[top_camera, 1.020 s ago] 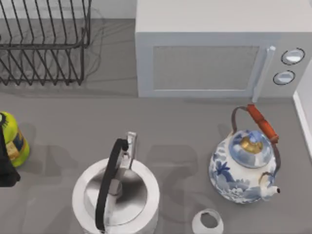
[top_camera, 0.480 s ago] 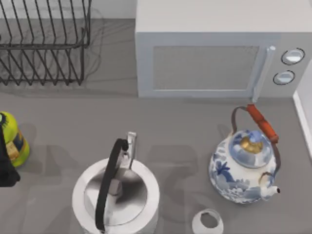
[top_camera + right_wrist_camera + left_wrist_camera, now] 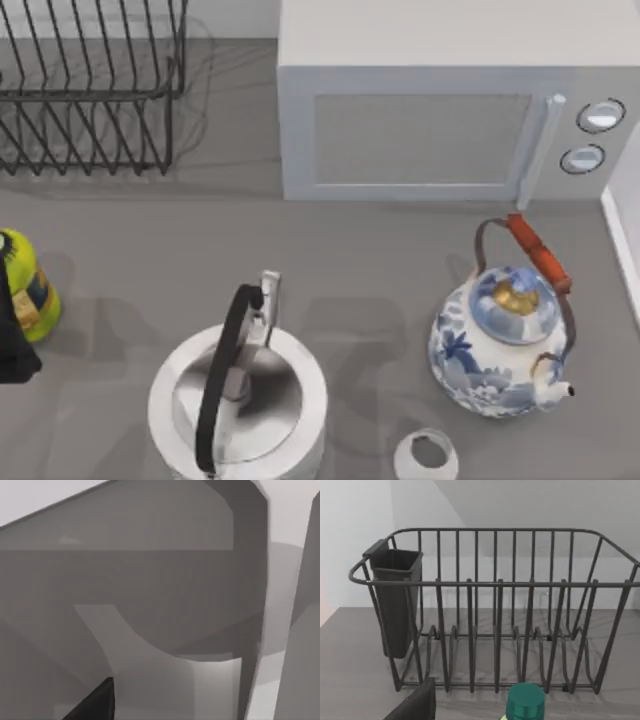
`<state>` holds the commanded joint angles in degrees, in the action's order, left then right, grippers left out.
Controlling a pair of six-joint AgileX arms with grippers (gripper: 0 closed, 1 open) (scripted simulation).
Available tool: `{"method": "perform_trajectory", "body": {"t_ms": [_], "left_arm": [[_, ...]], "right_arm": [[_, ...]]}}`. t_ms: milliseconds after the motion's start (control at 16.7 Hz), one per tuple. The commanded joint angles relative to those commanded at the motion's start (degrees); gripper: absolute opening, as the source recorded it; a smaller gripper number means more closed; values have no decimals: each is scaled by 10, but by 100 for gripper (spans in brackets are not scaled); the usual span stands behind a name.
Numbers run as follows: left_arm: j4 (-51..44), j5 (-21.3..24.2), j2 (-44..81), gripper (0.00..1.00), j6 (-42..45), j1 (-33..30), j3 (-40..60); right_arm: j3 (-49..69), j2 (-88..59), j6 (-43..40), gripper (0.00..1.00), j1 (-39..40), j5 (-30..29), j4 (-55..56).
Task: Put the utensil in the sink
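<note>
The utensil and the sink are out of view. My left arm [image 3: 12, 340] is a dark shape at the table's left edge, beside a yellow-green bottle [image 3: 28, 285]. In the left wrist view a dark part of my left gripper [image 3: 415, 705] sits low in front of a black wire dish rack [image 3: 495, 630], with the bottle's green cap [image 3: 526, 702] close by. A black holder cup [image 3: 395, 600] hangs on one end of the rack. In the right wrist view a dark part of my right gripper [image 3: 95, 702] is close to smooth grey surfaces that I cannot identify.
A white microwave [image 3: 430, 100] stands at the back, right of the dish rack [image 3: 90, 90]. A steel kettle [image 3: 238, 405] with a black handle stands at the front. A blue-and-white teapot [image 3: 505, 345] is at the right. A small white cup [image 3: 426, 457] is at the front edge.
</note>
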<state>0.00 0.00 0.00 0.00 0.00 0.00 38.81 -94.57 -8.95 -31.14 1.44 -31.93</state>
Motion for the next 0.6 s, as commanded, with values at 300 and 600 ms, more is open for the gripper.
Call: {"method": "perform_trajectory", "body": {"t_ms": [300,600], "left_arm": [[0,0,0,100,0,0,0],[0,0,0,100,0,0,0]], "right_arm": [[17,38,1,0,-2,-8,-36],[62,60,-1,0,-4,-8,-105]]}}
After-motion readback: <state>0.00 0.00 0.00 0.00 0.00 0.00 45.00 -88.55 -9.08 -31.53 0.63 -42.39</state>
